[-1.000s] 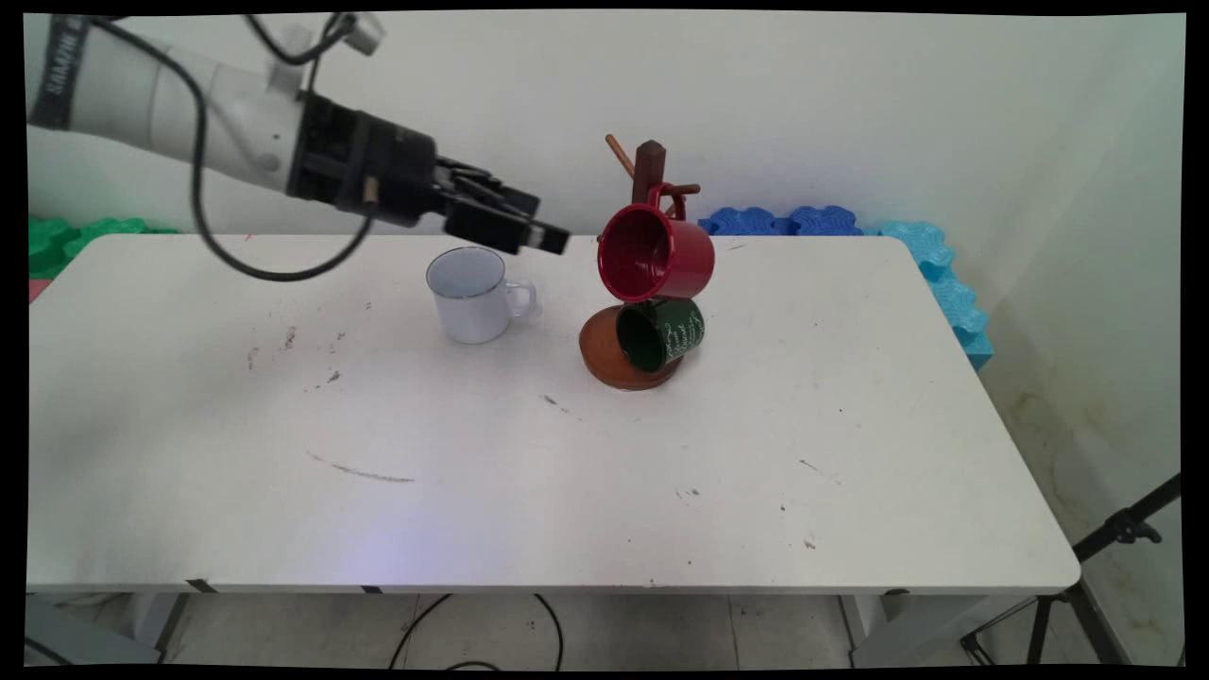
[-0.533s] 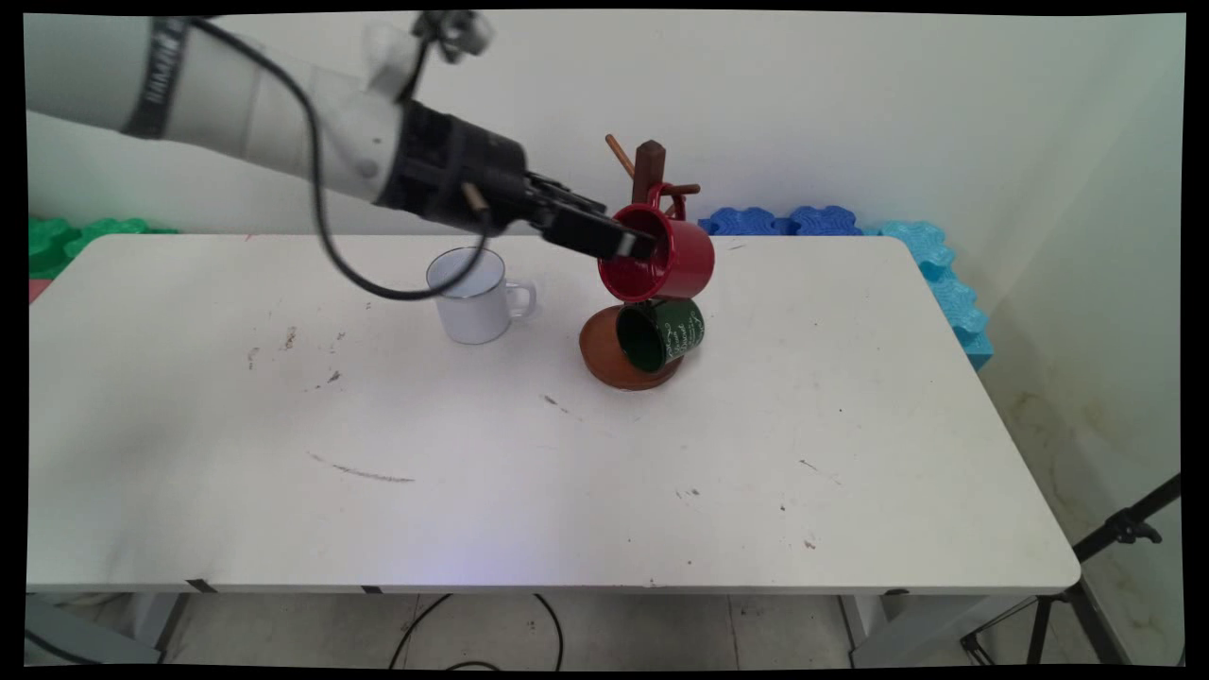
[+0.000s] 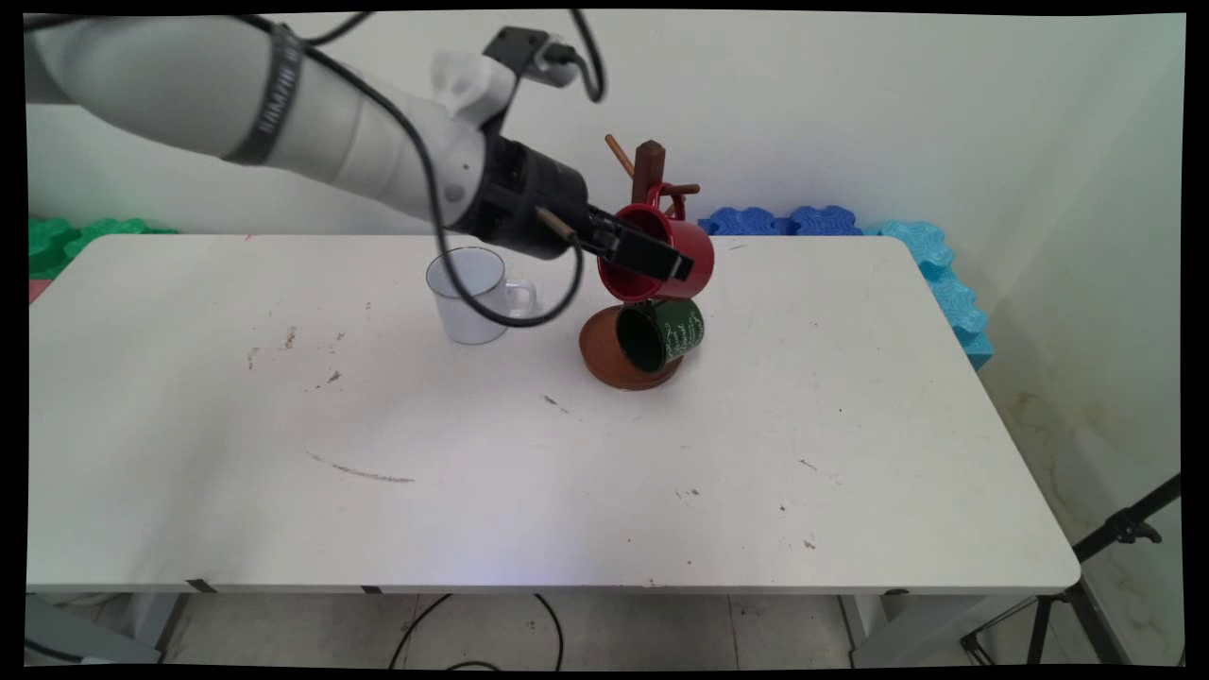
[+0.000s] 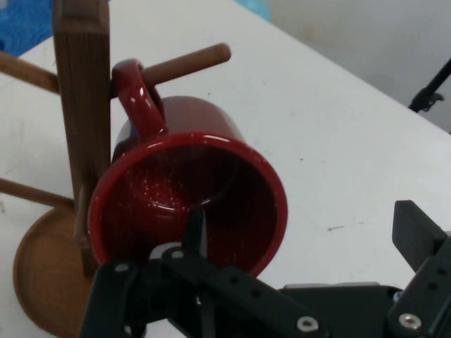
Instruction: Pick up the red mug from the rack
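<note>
A red mug (image 3: pixel 701 247) (image 4: pixel 211 169) hangs by its handle on a peg of a brown wooden mug tree (image 3: pixel 649 166) (image 4: pixel 81 91), its mouth turned toward my hand. My gripper (image 3: pixel 672 265) (image 4: pixel 310 243) is open and straddles the mug's rim. One finger (image 4: pixel 195 236) reaches inside the mouth; the other finger (image 4: pixel 421 236) stays outside, over the table. A dark green mug (image 3: pixel 664 332) with white lettering hangs on a lower peg, just above the tree's round base (image 3: pixel 603 357).
A white enamel mug (image 3: pixel 469 304) stands upright on the white table (image 3: pixel 567 472), left of the tree and under the arm's black cable. Blue foam tiles (image 3: pixel 930 250) line the table's far right side, green ones (image 3: pixel 66 236) the far left. A tripod leg (image 3: pixel 1115 534) stands at lower right.
The arm has swung right, from above the white mug to the red mug. The open gripper has pushed forward, and one finger now sits inside the red mug's mouth.
</note>
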